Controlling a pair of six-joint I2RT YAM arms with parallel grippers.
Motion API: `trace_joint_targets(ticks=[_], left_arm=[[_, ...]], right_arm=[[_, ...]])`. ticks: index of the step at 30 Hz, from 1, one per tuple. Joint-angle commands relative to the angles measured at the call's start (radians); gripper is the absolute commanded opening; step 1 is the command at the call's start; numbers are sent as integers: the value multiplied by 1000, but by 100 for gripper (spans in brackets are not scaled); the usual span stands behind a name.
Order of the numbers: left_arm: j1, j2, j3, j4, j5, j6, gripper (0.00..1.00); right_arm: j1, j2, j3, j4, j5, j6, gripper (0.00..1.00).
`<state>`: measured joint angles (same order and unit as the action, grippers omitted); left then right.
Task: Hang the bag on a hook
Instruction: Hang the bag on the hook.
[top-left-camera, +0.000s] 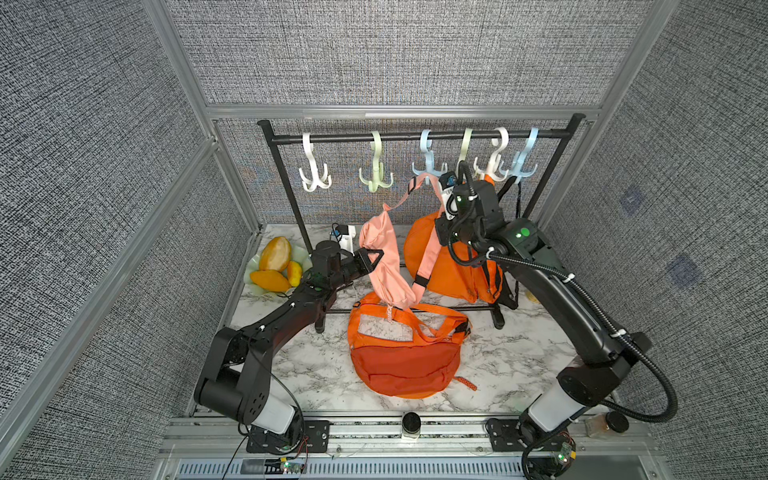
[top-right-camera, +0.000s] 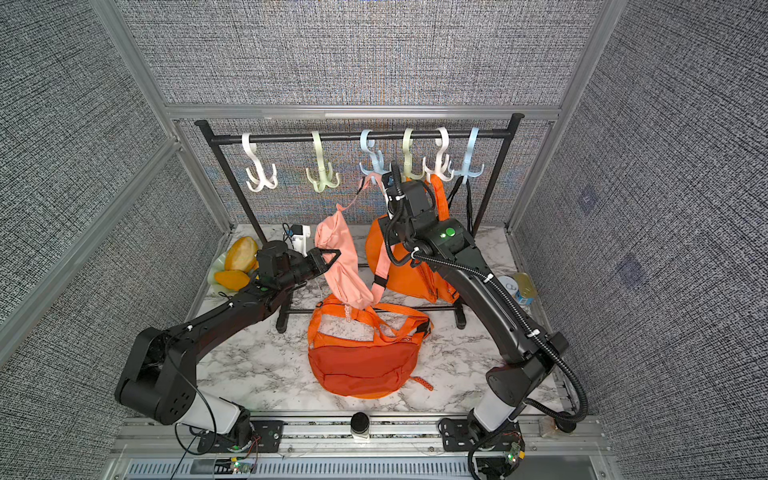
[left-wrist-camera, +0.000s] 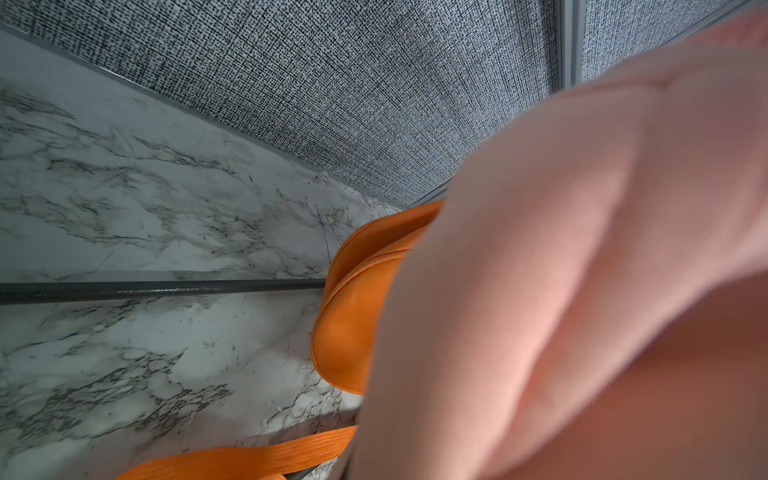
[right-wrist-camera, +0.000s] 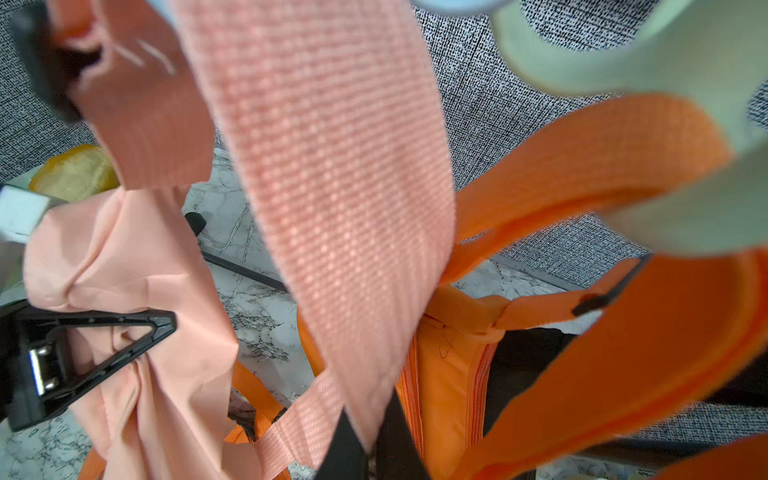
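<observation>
The bag is pale pink (top-left-camera: 384, 257) (top-right-camera: 343, 259) and hangs in the air in front of the black rack (top-left-camera: 415, 136). My left gripper (top-left-camera: 372, 257) (top-right-camera: 331, 255) (right-wrist-camera: 137, 345) is shut on a fold of its body, which fills the right half of the left wrist view (left-wrist-camera: 582, 270). The pink strap (top-left-camera: 430, 232) (right-wrist-camera: 332, 187) rises to the light blue hook (top-left-camera: 430, 164) (top-right-camera: 374, 160). Just below that hook, my right gripper (top-left-camera: 444, 199) (right-wrist-camera: 370, 449) is shut on the strap. I cannot tell whether the strap rests on a prong.
An orange bag (top-left-camera: 405, 357) lies flat on the marble table (top-left-camera: 519, 353), under the pink one. A second orange bag (top-left-camera: 453, 266) hangs from the rack's right side. White (top-left-camera: 313, 174) and green (top-left-camera: 376, 174) hooks hang bare. Mangoes (top-left-camera: 274, 262) sit at the back left.
</observation>
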<state>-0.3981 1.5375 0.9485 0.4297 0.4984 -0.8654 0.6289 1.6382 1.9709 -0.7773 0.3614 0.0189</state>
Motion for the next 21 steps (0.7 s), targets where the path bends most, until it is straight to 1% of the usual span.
trace_joint_targets(ticks=[1, 4, 9, 12, 14, 15, 16, 17, 19, 20, 21], left_arm=[[11, 46, 20, 54, 59, -27, 0], [23, 92, 27, 105, 104, -64, 0], [22, 108, 46, 92, 88, -45, 0], [22, 121, 70, 70, 85, -28, 0], [23, 142, 95, 44, 87, -15, 1], [22, 153, 107, 30, 88, -7, 8], [22, 165, 125, 4, 88, 9, 23], [22, 177, 145, -24, 88, 26, 34], [23, 186, 174, -71, 79, 56, 53], [22, 185, 185, -97, 68, 72, 61], [23, 184, 196, -120, 58, 89, 67]], right_arm=[[-2, -18, -8, 4, 17, -2, 9], [-3, -38, -25, 6, 23, -8, 12], [-2, -85, -79, 31, 43, -12, 21], [-3, -112, -113, 45, 40, -7, 33], [-1, -130, -136, 54, 32, 1, 39], [0, -136, -143, 57, 31, 4, 41], [2, -145, -155, 59, 27, 5, 42], [4, -155, -163, 61, 28, 8, 42], [9, -172, -178, 61, 31, 7, 43], [11, -182, -187, 62, 32, 7, 43], [14, -193, -195, 63, 34, 9, 44]])
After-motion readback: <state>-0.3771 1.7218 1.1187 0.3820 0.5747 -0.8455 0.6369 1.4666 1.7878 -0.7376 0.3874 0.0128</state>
